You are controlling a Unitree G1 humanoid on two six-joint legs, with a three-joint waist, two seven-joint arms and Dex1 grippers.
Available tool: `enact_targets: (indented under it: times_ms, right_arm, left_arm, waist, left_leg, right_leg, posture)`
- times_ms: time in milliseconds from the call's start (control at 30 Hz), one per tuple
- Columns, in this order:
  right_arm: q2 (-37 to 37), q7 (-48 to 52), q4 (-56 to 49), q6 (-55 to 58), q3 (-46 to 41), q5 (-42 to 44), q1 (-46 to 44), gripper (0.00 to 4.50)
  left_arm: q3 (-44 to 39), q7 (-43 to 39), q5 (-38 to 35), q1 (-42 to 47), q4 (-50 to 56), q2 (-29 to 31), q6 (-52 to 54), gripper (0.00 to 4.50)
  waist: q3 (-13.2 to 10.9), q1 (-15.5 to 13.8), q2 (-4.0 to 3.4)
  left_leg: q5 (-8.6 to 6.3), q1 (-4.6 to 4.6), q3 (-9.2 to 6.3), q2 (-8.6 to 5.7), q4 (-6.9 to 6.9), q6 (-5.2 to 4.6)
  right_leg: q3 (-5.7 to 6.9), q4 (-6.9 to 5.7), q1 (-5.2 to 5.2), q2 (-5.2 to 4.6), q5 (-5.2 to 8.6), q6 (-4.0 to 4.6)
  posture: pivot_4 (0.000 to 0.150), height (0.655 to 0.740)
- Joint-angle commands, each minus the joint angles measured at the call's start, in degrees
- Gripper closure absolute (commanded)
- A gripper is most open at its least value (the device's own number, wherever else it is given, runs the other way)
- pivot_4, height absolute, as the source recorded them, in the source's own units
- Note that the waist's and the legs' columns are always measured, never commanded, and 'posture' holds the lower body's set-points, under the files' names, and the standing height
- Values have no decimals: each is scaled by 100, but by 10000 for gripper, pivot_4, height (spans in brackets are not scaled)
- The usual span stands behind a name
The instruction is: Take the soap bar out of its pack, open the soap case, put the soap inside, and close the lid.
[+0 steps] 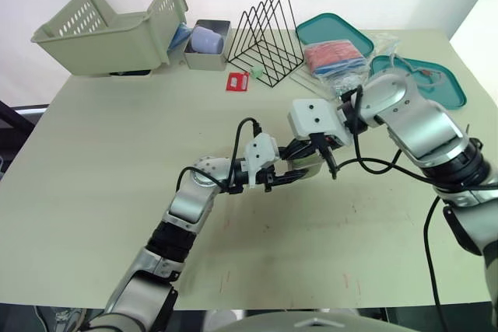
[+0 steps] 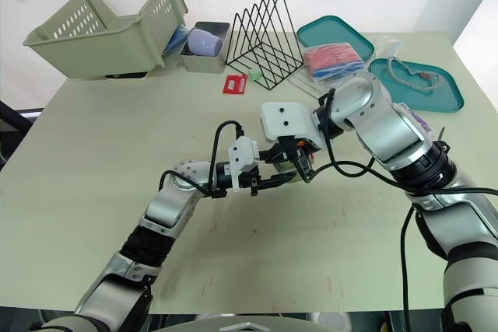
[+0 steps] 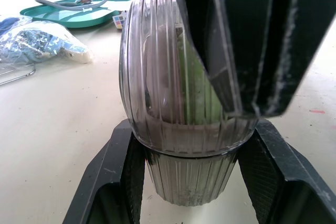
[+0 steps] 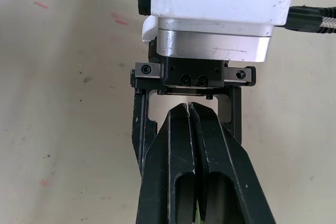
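Observation:
The clear ribbed soap case (image 3: 184,129) is held just above the middle of the table, with a green soap bar (image 3: 197,85) showing through its wall. My left gripper (image 1: 286,175) is shut on the case's lower half, one finger (image 3: 118,182) on each side. The domed lid (image 3: 152,61) sits closed on the base. My right gripper (image 1: 330,162) reaches down from the right. Its two fingers (image 4: 181,145) are pressed together at the lid's edge, and a sliver of green shows low between them.
Along the table's far side stand a tipped beige basket (image 1: 109,29), a grey tin with a cup (image 1: 207,44) and a black wire rack (image 1: 268,36). A small red packet (image 1: 236,82) lies near the rack. A plastic bag (image 1: 336,58) and teal trays (image 1: 424,87) sit at the far right.

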State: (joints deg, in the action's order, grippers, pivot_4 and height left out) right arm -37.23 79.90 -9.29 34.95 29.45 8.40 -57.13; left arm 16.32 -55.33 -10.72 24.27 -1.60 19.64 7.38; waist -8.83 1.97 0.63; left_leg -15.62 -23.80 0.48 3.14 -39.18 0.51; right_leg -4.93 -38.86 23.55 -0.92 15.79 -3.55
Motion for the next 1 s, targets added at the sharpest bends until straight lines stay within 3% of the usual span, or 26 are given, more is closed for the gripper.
enact_targets:
  times_ms: [33, 1000]
  right_arm:
    - [16, -142, -165, 28, -72, -79, 21, 44626]
    - [205, -250, 7, 332, 463, -504, -354, 44626]
  left_arm:
    - [-20, -20, -97, 17, 320, -37, -47, 25036]
    - [-18, 22, -92, 14, 320, -79, -32, 25036]
  waist:
    - [0, 0, 0]
    - [0, -2, 0]
  left_leg:
    - [0, 0, 0, 0, 0, 0]
    - [0, 0, -3, 0, -1, 0]
  right_leg:
    - [0, 0, 0, 0, 0, 0]
    - [4, -1, -2, 0, 0, 0]
  posture:
    - [1500, 7400]
    - [1500, 7400]
